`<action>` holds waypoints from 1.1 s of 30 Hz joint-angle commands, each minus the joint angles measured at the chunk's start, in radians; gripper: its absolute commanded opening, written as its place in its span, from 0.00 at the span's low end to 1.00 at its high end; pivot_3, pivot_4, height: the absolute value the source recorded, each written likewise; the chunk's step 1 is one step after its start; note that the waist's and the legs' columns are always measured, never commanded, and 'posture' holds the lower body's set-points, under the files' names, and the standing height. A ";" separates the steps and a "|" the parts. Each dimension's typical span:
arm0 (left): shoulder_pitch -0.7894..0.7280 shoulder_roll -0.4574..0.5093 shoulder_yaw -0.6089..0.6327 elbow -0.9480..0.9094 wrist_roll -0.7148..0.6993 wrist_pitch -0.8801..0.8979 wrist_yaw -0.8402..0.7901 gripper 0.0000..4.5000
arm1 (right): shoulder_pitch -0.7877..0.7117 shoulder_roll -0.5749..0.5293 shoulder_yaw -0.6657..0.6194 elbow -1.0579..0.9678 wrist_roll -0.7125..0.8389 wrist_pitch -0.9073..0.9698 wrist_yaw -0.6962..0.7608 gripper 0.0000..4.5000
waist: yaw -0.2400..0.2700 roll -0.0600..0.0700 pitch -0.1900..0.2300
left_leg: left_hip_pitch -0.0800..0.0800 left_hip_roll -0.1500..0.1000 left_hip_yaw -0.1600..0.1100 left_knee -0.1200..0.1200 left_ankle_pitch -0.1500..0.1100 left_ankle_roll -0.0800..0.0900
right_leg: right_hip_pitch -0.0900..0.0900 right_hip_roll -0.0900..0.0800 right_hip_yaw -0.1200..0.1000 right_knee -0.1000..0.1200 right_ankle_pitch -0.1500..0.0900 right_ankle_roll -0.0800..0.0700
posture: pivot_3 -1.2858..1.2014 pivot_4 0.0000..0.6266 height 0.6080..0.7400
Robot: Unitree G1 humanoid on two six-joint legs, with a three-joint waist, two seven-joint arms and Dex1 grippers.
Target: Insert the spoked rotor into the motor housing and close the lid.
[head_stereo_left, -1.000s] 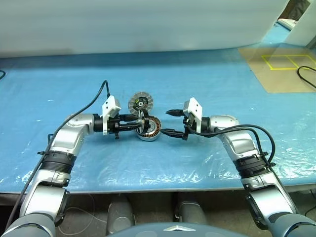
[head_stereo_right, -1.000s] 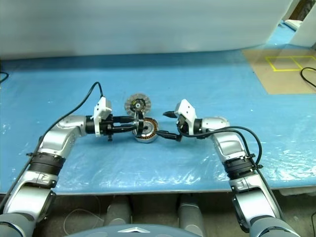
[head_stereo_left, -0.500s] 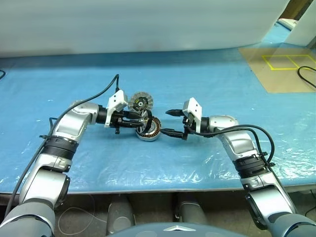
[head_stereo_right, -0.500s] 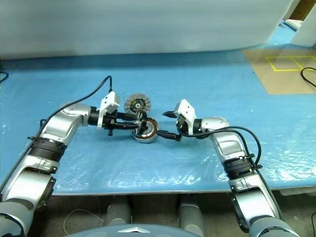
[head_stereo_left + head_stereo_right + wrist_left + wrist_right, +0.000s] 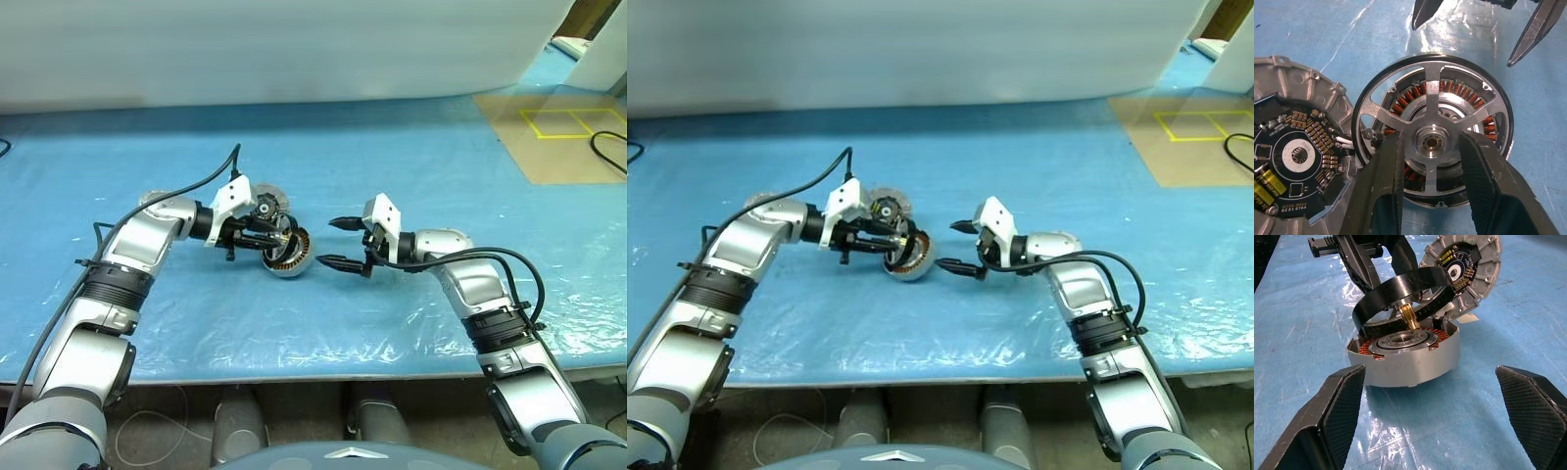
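Right wrist view puts us nearest the action: our right gripper (image 5: 1435, 416) has its two black fingers spread wide with nothing between them, framing the round silver-grey metal motor housing (image 5: 1405, 360) on the blue plastic-covered table (image 5: 1557, 323). Just above the housing's open top, the small black spoked rotor (image 5: 1400, 293) hangs tilted, its brass shaft pointing down toward the silver centre but not yet seated.

What changed over the last second is on our left side. In the left eye view a second ago, our left gripper (image 5: 269, 238) reached in level from the left of the frame; now the arm has swung up and the gripper angles down onto the housing (image 5: 287, 257) from the upper left. We judge this as lining the rotor up for insertion, so the step in hand is the lowering itself, with the lid still to close.

Left wrist view shows the left fingers (image 5: 1382, 191) pinched narrowly on the rotor's hub, the rim (image 5: 1364, 105) overlying the housing's ring of copper-brown windings (image 5: 1449, 90).

As for what the housing holds: windings and centre bearing only. Farthest off, the round grey ribbed lid (image 5: 1469, 262) stands open behind the housing, its dark circuit board facing us, joined at the housing's edge.
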 commanded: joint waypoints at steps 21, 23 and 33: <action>0.052 0.000 0.038 -0.132 -0.088 0.115 0.024 0.29 | -0.008 0.005 0.000 -0.005 0.000 -0.017 0.001 1.00 | 0.000 0.000 0.000 | -0.001 0.000 0.000 -0.002 0.000 0.000 | 0.000 0.000 -0.001 -0.003 0.000 0.000 | 0.52 0.24 1.00; 0.060 0.002 0.036 -0.141 -0.090 0.120 0.027 0.29 | -0.006 0.004 0.000 -0.003 0.000 -0.019 0.001 1.00 | 0.000 0.000 0.000 | 0.000 0.000 0.000 -0.002 0.000 0.000 | 0.000 0.000 -0.001 -0.004 0.000 0.000 | 0.52 0.24 1.00; 0.060 0.013 0.023 -0.150 -0.078 0.135 0.033 0.29 | 0.001 0.005 0.001 -0.015 0.000 -0.013 -0.005 1.00 | 0.000 0.000 0.000 | 0.000 0.000 0.000 -0.002 0.000 0.000 | 0.000 0.000 -0.001 -0.004 0.000 0.000 | 0.52 0.24 1.00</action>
